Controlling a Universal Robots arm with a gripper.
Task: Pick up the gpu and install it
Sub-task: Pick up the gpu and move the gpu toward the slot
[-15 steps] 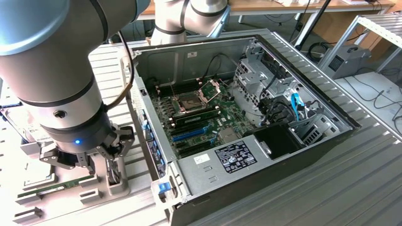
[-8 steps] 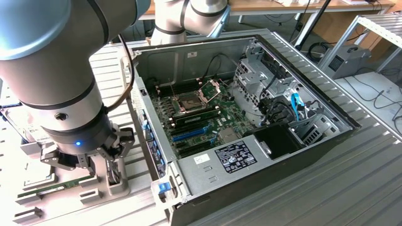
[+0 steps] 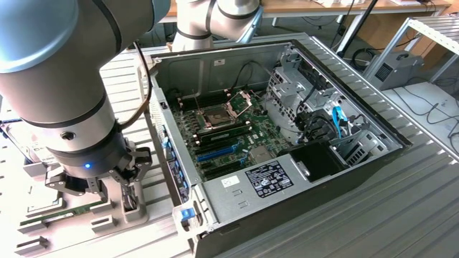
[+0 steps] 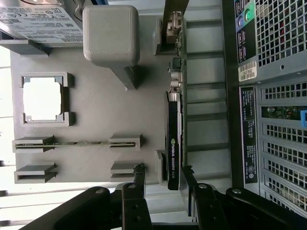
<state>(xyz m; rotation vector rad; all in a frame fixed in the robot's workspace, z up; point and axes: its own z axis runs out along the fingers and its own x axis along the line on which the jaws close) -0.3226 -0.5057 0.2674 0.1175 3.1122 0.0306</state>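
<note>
The gpu (image 4: 174,139) is a thin black card with an NVIDIA Quadro label. It stands on its edge in a grey holder tray (image 4: 96,115) beside the computer case. My gripper (image 4: 164,181) is open right above the card's near end, with one black finger (image 4: 139,178) on each side and no contact. In the exterior view the gripper (image 3: 107,187) hangs low over the gpu (image 3: 129,196) at the tray, on that view's left of the open case (image 3: 358,161). The motherboard's blue slots (image 3: 215,153) lie uncovered inside.
The tray also holds a slim green RAM stick (image 4: 76,142), a square processor (image 4: 42,98), a labelled hard drive (image 4: 38,21) and a grey block (image 4: 111,33). The case's perforated rear wall (image 4: 278,105) runs close along the gpu. Cables and a drive cage (image 3: 294,91) crowd the case.
</note>
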